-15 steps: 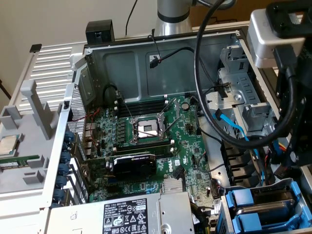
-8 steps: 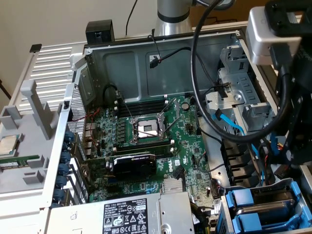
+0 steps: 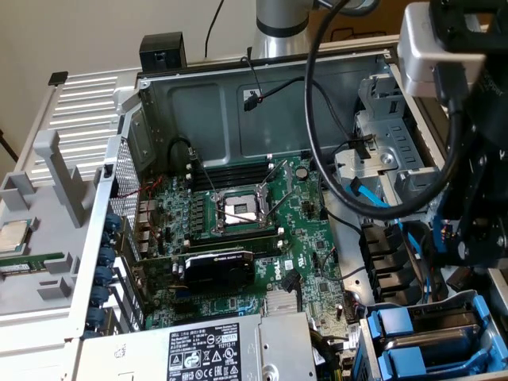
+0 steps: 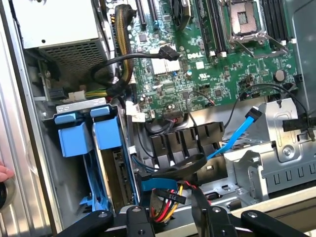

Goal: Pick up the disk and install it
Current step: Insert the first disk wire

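With the gripper (image 4: 173, 222) open and empty near the drive cage (image 4: 81, 105), where the disk (image 4: 107, 134) sits in its blue carrier, the loose power cables (image 4: 168, 201) could snag it.

Green motherboard (image 3: 308, 213), light-blue cable (image 4: 235, 134), black graphics card (image 3: 218, 270)
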